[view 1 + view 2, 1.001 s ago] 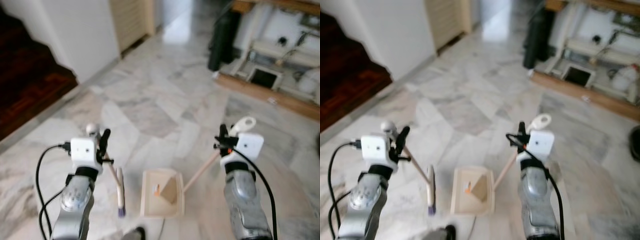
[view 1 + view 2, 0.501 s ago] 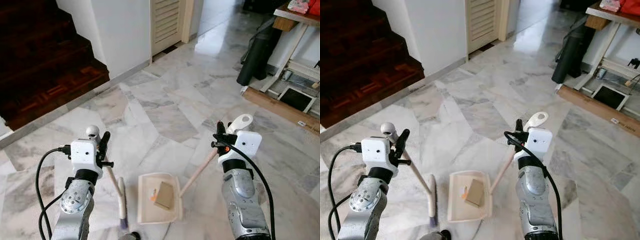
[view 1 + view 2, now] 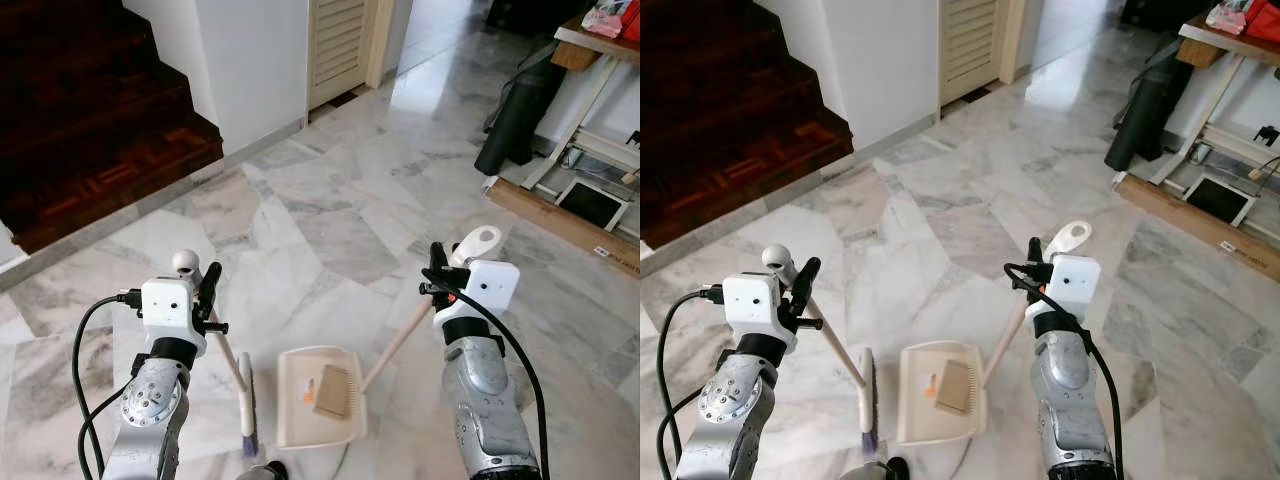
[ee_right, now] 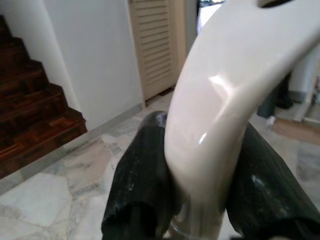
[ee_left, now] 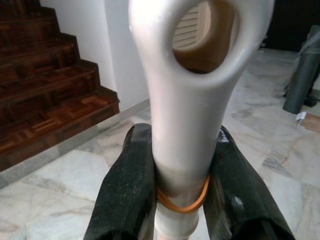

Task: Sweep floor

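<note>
My left pincer [image 5: 182,200] pinches the broom [image 3: 243,395], my right pincer [image 4: 200,200] the dustpan [image 3: 318,396], both near me on the marble floor [image 3: 330,230]. Tilting the pan could spill the cardboard scrap [image 3: 330,390].

I see sharp, daylit frames; glare streaks the marble floor [image 3: 340,215], while the stairs [image 3: 90,120] sit dim.

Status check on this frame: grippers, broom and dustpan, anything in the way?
Left gripper shut on broom handle. Right gripper shut on dustpan handle. Brown scrap in pan. Black bag far ahead right.
</note>
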